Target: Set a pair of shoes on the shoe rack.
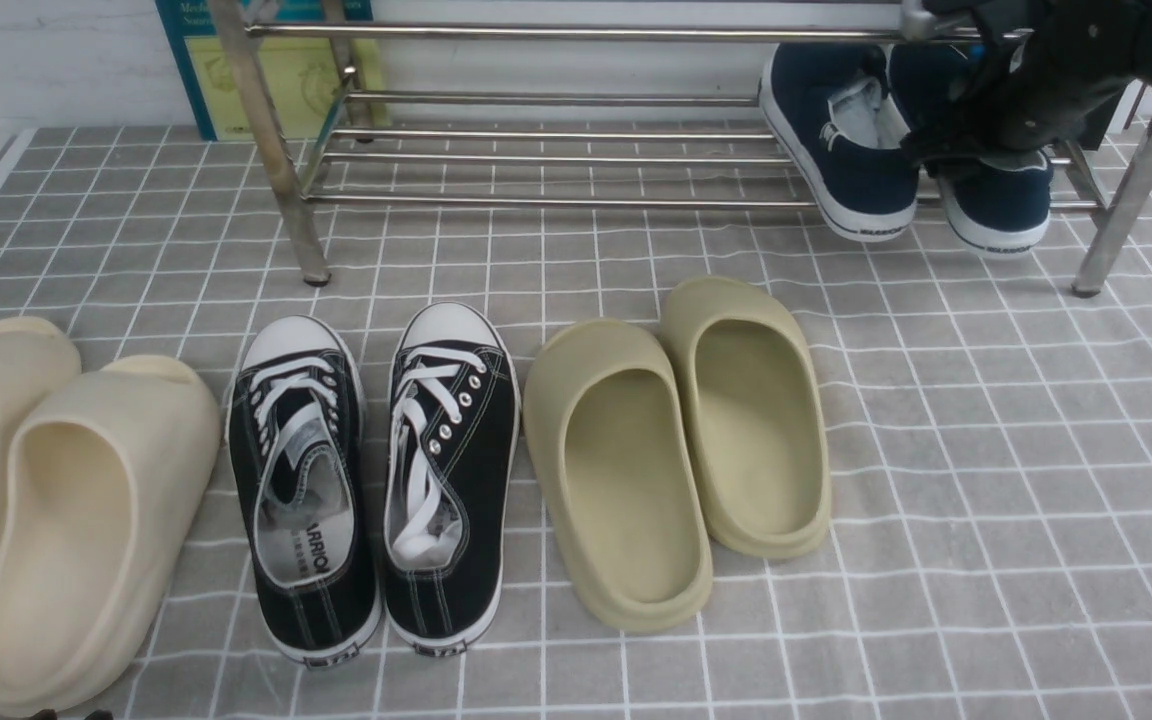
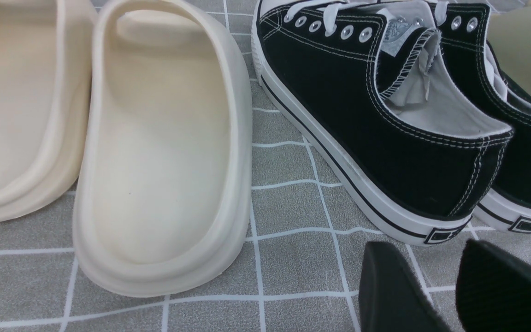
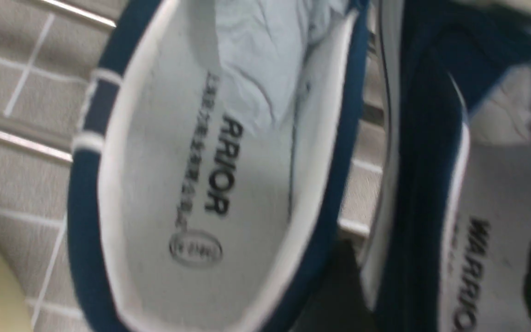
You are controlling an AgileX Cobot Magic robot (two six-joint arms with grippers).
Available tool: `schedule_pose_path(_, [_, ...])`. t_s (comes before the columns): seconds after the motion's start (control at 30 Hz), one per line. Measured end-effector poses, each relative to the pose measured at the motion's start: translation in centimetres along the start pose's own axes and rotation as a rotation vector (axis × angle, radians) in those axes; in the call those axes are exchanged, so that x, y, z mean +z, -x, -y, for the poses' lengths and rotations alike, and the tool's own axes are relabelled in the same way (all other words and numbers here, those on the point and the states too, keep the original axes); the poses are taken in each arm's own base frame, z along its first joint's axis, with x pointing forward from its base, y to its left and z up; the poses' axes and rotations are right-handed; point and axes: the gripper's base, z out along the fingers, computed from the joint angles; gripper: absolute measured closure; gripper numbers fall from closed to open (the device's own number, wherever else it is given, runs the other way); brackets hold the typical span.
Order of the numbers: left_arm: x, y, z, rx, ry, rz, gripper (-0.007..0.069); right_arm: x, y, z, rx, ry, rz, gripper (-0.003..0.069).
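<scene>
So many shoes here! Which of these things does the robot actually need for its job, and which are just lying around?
Belongs to the job:
navy slip-on shoes
shoe rack

Just lying about:
black lace-up sneakers
olive slides
cream slides

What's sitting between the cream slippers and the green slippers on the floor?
The black lace-up sneakers, side by side, toes toward the shoe rack. The front view shows it.

shoe rack (image 1: 556, 201): shiny metal tubes | navy shoes (image 1: 861, 165): matt canvas, rubber soles | olive slides (image 1: 626, 470): matt foam
</scene>
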Motion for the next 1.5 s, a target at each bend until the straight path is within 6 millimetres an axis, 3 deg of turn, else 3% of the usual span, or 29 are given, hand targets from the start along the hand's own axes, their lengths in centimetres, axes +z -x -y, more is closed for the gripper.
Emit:
schedule_pose_path(0.13, [0.0,0.0,0.0,0.000,0.000,0.000,0.0386,-1.8,0.5,0.2,0.010,0.004,-0.001,0.0086])
schedule_pose_path(0.23, [0.0,0.0,0.0,0.000,0.000,0.000,0.0386,-3.3,1.1,0.4,0.013,0.001,0.023,0.0107])
schedule_pose_path(0.37, [0.0,0.0,0.0,0.000,0.000,0.000,0.0386,-6.9,1.9,0.8,0.022,-0.003,0.045,0.0144])
schedule_pose_path(0.47, [0.0,0.0,0.0,0.000,0.000,0.000,0.0386,-8.1,1.9,0.8,0.054,0.014,0.025,0.0175])
schedule_pose_path(0.57, [0.0,0.0,0.0,0.002,0.000,0.000,0.0386,-10.0,1.8,0.6,0.099,0.048,0.026,0.0303])
schedule_pose_path(0.6, [0.0,0.0,0.0,0.002,0.000,0.000,0.0386,-10.6,1.7,0.6,0.102,0.052,0.025,0.0392])
schedule_pose_path(0.63, [0.0,0.0,0.0,0.002,0.000,0.000,0.0386,-10.6,1.7,0.6,0.102,0.052,0.025,0.0392])
schedule_pose_path(0.67, [0.0,0.0,0.0,0.002,0.000,0.000,0.0386,-11.2,1.3,0.5,0.103,0.053,0.019,0.0522])
schedule_pose_path(0.73, [0.0,0.0,0.0,0.003,0.000,0.000,0.0386,-11.4,0.4,0.5,0.103,0.048,0.008,0.0627])
schedule_pose_path(0.83, [0.0,0.0,0.0,0.003,0.000,0.000,0.0386,-11.5,-1.3,0.2,0.103,0.044,0.014,0.0662])
schedule_pose_path(0.97, [0.0,0.0,0.0,0.003,0.000,0.000,0.0386,-13.6,-3.1,0.0,0.102,0.028,0.160,0.0662])
schedule_pose_path(1.2, [0.0,0.0,0.0,0.003,0.000,0.000,0.0386,-27.5,-8.3,0.0,0.096,-0.039,0.780,0.0662])
schedule_pose_path(1.27, [0.0,0.0,0.0,0.003,0.000,0.000,0.0386,-31.1,-10.7,-0.3,0.097,-0.057,0.967,0.0661])
schedule_pose_path(1.3, [0.0,0.0,0.0,0.003,0.000,0.000,0.0386,-31.9,-11.3,-0.3,0.097,-0.061,1.013,0.0660])
schedule_pose_path(1.33, [0.0,0.0,0.0,0.003,0.000,0.000,0.0386,-34.6,-13.6,-0.6,0.096,-0.080,1.213,0.0659])
schedule_pose_path(1.47, [0.0,0.0,0.0,0.003,0.000,0.000,0.0386,-38.7,-19.6,-1.5,0.075,-0.129,1.527,0.0654])
schedule_pose_path(1.5, [0.0,0.0,0.0,0.003,0.000,0.000,0.0386,-38.7,-19.6,-1.5,0.076,-0.130,1.530,0.0654])
